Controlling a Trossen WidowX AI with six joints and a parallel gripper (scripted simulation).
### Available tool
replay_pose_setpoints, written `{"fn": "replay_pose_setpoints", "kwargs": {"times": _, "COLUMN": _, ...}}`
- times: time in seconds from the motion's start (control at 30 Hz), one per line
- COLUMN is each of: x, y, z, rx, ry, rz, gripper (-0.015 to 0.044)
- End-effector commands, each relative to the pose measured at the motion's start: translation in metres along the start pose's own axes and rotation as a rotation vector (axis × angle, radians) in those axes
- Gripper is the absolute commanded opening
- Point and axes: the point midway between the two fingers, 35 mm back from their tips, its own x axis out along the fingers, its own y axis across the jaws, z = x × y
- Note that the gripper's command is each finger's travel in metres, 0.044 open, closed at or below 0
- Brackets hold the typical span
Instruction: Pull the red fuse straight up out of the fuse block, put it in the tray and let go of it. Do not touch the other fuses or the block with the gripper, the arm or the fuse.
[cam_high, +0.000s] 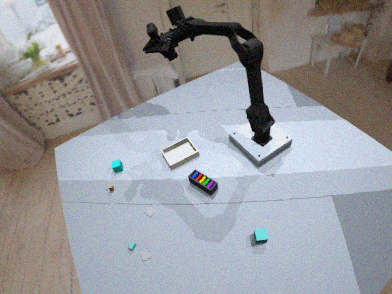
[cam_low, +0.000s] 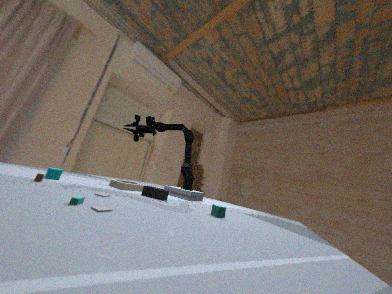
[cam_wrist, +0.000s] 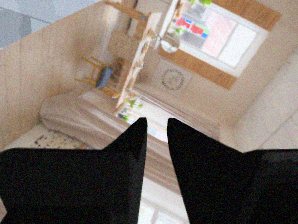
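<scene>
Wrist: end effector (cam_wrist: 156, 131) fingers, nothing between.

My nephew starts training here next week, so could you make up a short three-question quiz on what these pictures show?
1. True or false: the red fuse has been lifted out of the fuse block.
2. Where is the gripper?
A. Inside the tray
B. High above the table, far from the fuse block
C. Touching a teal cube
3. Fill in: the gripper's fingers stand nearly ____ with nothing between them.

Key
1. False; it sits in the block, in the row of coloured fuses.
2. B
3. Shut; the wrist view shows only a narrow gap with the room behind it.
</scene>
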Motion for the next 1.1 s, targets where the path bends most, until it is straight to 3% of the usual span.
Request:
{"fn": "replay_pose_setpoints", "kwargs": {"times": 0.0, "x": 0.035, "y": 0.006, "z": 0.058, "rx": 0.233, "ry": -0.111, "rz": 0.086, "gripper": 0.0064}}
{"fn": "replay_pose_setpoints", "kwargs": {"times": 0.23, "x": 0.072, "y": 0.018, "z": 0.181, "rx": 0.613, "ry": -0.264, "rz": 0.341, "gripper": 0.0064}}
{"fn": "replay_pose_setpoints", "kwargs": {"times": 0.47, "x": 0.068, "y": 0.036, "z": 0.306, "rx": 0.878, "ry": -0.301, "rz": 0.687, "gripper": 0.0064}}
{"fn": "replay_pose_setpoints", "kwargs": {"times": 0.8, "x": -0.006, "y": 0.079, "z": 0.454, "rx": 1.009, "ry": -0.064, "rz": 1.181, "gripper": 0.0064}}
{"fn": "replay_pose_setpoints", "kwargs": {"times": 0.97, "x": -0.058, "y": 0.103, "z": 0.497, "rx": 0.970, "ry": 0.153, "rz": 1.314, "gripper": 0.0064}}
{"fn": "replay_pose_setpoints", "kwargs": {"times": 1.07, "x": -0.065, "y": 0.106, "z": 0.501, "rx": 0.962, "ry": 0.183, "rz": 1.322, "gripper": 0.0064}}
